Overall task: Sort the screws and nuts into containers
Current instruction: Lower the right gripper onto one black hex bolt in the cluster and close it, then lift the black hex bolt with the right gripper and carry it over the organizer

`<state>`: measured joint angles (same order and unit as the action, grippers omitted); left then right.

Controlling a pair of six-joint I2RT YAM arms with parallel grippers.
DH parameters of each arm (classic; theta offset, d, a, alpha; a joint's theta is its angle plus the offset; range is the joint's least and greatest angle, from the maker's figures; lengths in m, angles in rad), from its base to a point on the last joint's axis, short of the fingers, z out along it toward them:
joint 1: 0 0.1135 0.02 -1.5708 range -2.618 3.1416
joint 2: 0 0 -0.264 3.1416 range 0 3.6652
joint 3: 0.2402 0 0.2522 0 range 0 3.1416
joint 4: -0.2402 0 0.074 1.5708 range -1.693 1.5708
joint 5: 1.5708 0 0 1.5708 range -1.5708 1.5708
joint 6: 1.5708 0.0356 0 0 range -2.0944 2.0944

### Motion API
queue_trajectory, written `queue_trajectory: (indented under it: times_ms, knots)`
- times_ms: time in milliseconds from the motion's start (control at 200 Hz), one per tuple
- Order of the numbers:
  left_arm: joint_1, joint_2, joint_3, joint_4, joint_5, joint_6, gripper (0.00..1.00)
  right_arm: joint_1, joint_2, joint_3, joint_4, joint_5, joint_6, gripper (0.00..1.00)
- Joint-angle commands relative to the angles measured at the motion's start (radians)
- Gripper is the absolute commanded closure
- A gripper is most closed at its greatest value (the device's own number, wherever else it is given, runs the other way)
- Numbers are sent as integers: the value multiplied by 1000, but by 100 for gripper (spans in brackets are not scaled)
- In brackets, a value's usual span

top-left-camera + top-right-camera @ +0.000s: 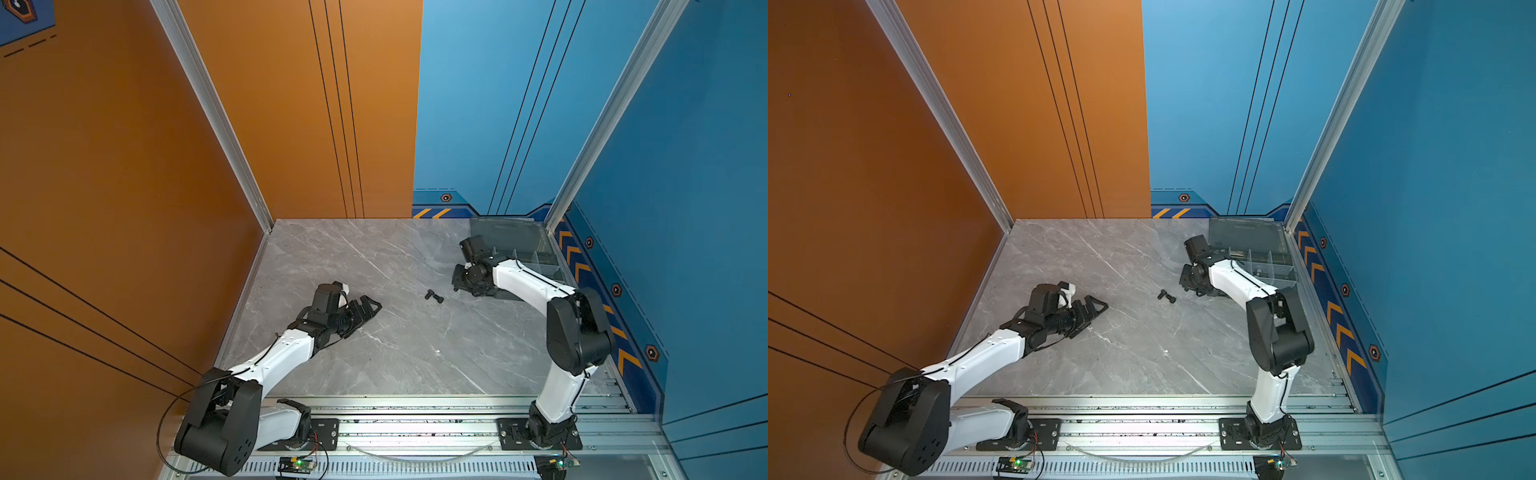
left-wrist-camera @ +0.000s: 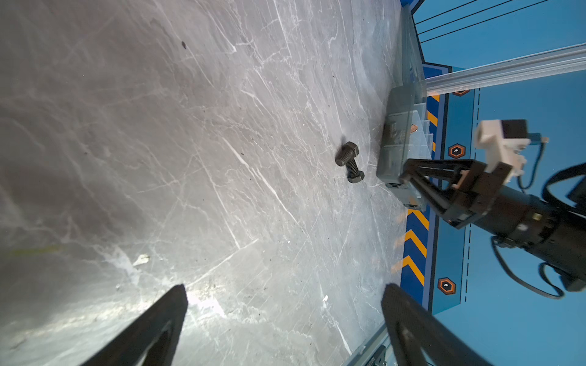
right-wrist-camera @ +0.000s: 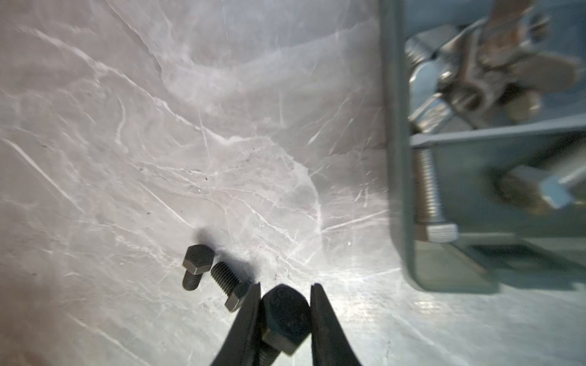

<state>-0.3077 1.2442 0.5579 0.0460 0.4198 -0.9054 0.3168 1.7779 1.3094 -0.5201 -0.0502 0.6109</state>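
Right gripper [image 3: 285, 286]: its fingers are clamped on the hex head of a black screw [image 3: 285, 317], whose shank runs back between them toward the wrist.
Right gripper's place: in both top views it sits low over the table [image 1: 459, 280] [image 1: 1185, 278], just beside the near corner of the organiser box.
Left gripper [image 2: 283, 293]: its fingers are spread wide with nothing between them. It lies low on the left side [image 1: 370, 305] [image 1: 1096, 305], well apart from the box.
Two loose black screws [image 3: 212, 275]: they lie on the table, touching or nearly so, just beside the right gripper's finger and between the two grippers [image 1: 434, 296] [image 1: 1167, 296] [image 2: 348, 161].
Organiser box [image 1: 519, 241]: smoky grey with its lid open, it stands in the far right corner [image 1: 1254, 237] [image 2: 396, 142].
Only the right wrist view shows: the held screw, and the box's contents through its open top. Wing nuts [image 3: 494, 63] are jumbled with silver pieces in one compartment, and silver screws [image 3: 426, 190] lie in the next; both are blurred.
Only the left wrist view shows: the right gripper from the side, its tips close together [image 2: 409, 172]; the screw cannot be made out there.
Top views: the grip is hidden under the right wrist.
Table [image 1: 374, 257]: grey marble with white veins and fine scratches.
Room: an orange wall [image 1: 124, 166] on the left, a blue wall [image 1: 498, 104] behind and on the right with orange chevrons along its foot, and an aluminium rail [image 1: 415, 415] in front carrying both arm bases.
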Motion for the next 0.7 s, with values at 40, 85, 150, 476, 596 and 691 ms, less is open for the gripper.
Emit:
queue_trajectory:
  times_ms: [40, 85, 150, 476, 596, 691]
  knots:
    - [5, -2, 3, 8, 8, 11, 2, -123, -110, -71, 11, -62, -25, 98]
    - [7, -4, 2, 8, 7, 9, 2, -165, -130, -84, 11, -70, -29, 99]
    - [4, -6, 2, 6, 8, 9, 2, -239, -154, -106, 10, -92, -30, 99]
    - [6, -22, -1, -2, 4, 10, 2, -532, -190, -176, 41, -163, -14, 99]
    - [7, -23, -3, 0, 5, 9, 2, -587, -161, -170, 60, -173, 1, 98]
    - [7, -23, -3, 2, 5, 8, 2, -610, -127, -165, 88, -193, 21, 98]
